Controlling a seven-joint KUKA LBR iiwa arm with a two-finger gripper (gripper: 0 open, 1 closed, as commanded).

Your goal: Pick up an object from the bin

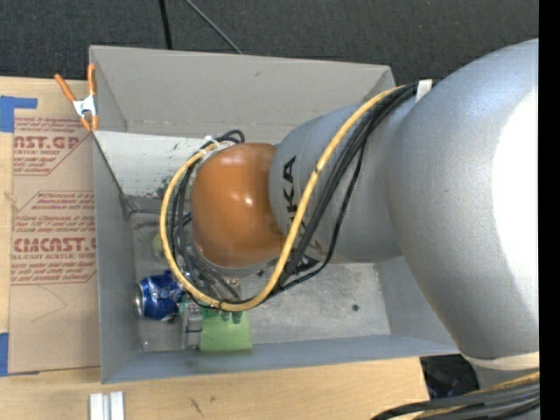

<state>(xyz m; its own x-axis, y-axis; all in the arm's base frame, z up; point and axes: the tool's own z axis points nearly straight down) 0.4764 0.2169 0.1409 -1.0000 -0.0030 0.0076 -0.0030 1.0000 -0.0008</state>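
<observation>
Clutter in the near-left corner of the grey metal bin [289,355]: a green rectangular block [226,332] against the near wall, a crumpled shiny blue can-like thing [157,297] just to its left, a small pale piece [191,322] between. Best to descend straight over one of them, clear of the wall, and close across the block's flat sides rather than the blue thing's crushed folds, likely slippery. Tool [210,289] low just behind them; cannot tell how far open, or whether anything is held. Above it, orange domed wrist cover [232,204], looped by yellow and black cables [302,208]. Behind, silver arm [455,199] reaching in from the right, pitched steeply downward.
</observation>
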